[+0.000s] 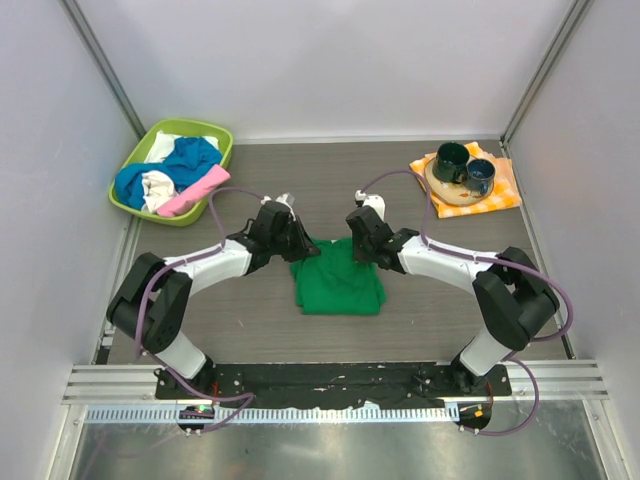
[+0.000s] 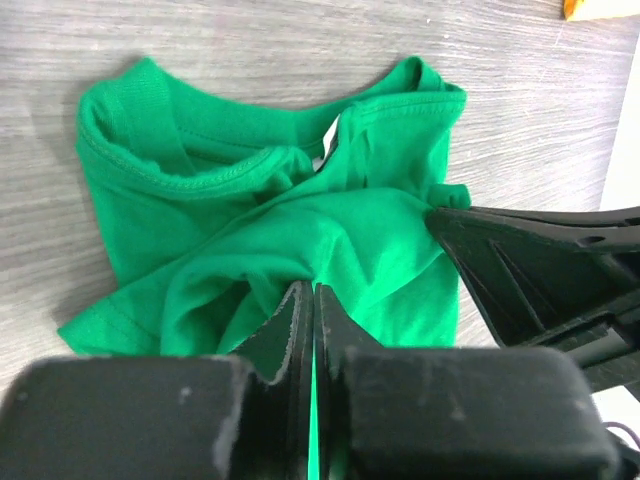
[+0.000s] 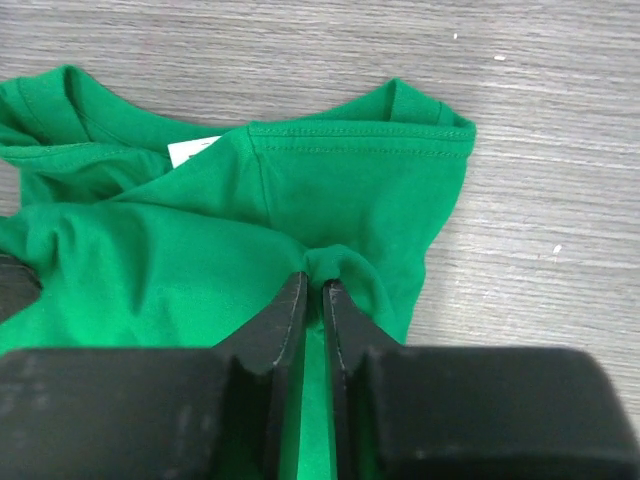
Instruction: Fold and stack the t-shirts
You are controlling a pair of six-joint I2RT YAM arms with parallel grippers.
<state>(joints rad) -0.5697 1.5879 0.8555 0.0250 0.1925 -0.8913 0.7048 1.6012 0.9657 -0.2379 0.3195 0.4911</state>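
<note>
The soft, solid green t-shirt (image 1: 337, 283) lies in the middle of the grey wood-grain table (image 1: 420, 310), just in front of both arms. It is bunched into a rough rectangle, not yet a neat fold: the collar end is rumpled, and its small white tag (image 3: 190, 150) shows beside the neckline. The left claw (image 2: 313, 292) is closed to a sliver on a pinched ridge of the green cloth, and the right claw (image 3: 315, 282) is pinched on another ridge near the hemmed edge. I judge this to be the first shirt, mid-fold, with no stack begun.

A crumpled blue t-shirt (image 1: 185, 160), a white one (image 1: 158, 188) and a pink one (image 1: 195, 190) lie heaped in the lime-green plastic basket (image 1: 200, 125) at the far left corner, so most of the work is left.

At the far right, well apart, an orange-and-white checkered cloth (image 1: 505, 190) carries a pale plate (image 1: 445, 193) with a dark green mug (image 1: 452, 160) and a dark blue mug (image 1: 480, 177). Nothing crowds the shirt. The claws sit close together, so each arm is the other's likeliest obstacle.
</note>
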